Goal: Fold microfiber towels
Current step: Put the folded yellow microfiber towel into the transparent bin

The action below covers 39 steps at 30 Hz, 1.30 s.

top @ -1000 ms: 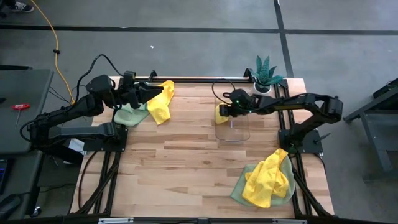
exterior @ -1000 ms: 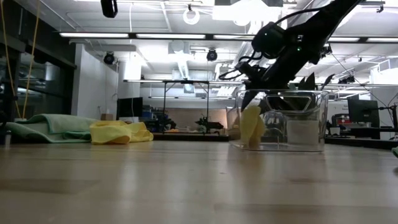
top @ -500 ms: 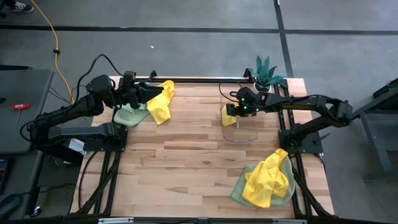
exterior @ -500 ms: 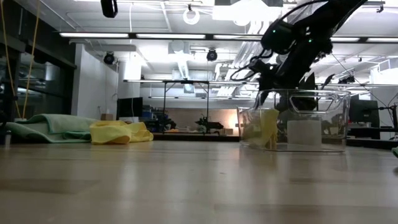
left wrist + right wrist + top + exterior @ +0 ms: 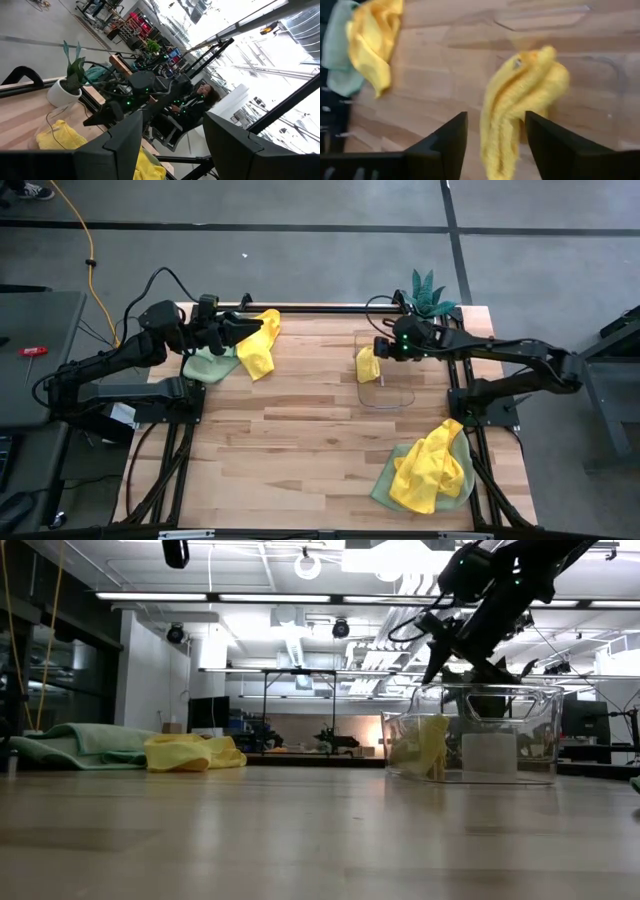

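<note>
Wooden planks make up the table, and on it a clear plastic bin serves as the landmark: a folded yellow towel stands inside it against the wall facing the left arm, while the right gripper hovers just above the bin's rim with its fingers spread apart and nothing between them. Well away from the bin at the table's far left corner, the left gripper hangs with its jaws partly open and empty high above a yellow cloth draped over a green cloth. Near the bin on the side toward the table's front edge lies a heap of towels, yellow on green, and a potted plant stands just behind the bin.
</note>
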### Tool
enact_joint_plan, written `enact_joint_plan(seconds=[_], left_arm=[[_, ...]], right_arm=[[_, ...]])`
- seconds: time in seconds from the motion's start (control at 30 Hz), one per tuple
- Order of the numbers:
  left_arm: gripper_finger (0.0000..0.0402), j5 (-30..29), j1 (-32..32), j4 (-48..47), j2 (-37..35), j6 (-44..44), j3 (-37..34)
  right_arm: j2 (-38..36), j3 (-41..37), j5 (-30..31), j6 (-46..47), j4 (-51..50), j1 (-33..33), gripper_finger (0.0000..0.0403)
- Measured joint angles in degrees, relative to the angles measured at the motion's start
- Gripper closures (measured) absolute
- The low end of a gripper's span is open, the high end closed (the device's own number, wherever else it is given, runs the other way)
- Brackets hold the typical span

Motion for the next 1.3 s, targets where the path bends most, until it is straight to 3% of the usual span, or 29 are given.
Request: enact_joint_plan(seconds=[0.23, 0.47, 0.83, 1.1, 1.3], left_arm=[[0.0204, -0.03, 0.0, 0.0, 0.09, 0.46, 0.0], [0.0204, 0.0, -0.02, 0.0, 0.09, 0.02, 0.0], [0.0204, -0.01, -0.03, -0.04, 0.26, 0.52, 0.0], [0.0204, -0.03, 0.0, -0.04, 0.83, 0.46, 0.0], [0.0204, -0.03, 0.0, -0.02, 0.83, 0.46, 0.0]], right_arm=[[5.94, 0.02, -0.59, -1.32, 9.88, 2.18, 0.0389], [13.06, 0.0, -1.94, -0.93, 8.79, 3.13, 0.0399], [10.48, 0.0, 2.72, -3.9, -8.94, 3.38, 0.0402], [10.53, 0.01, 4.22, -3.23, -7.97, 3.2, 0.0403], [8.85, 7.32, 7.46, -8.39, -17.68, 3.2, 0.0403]])
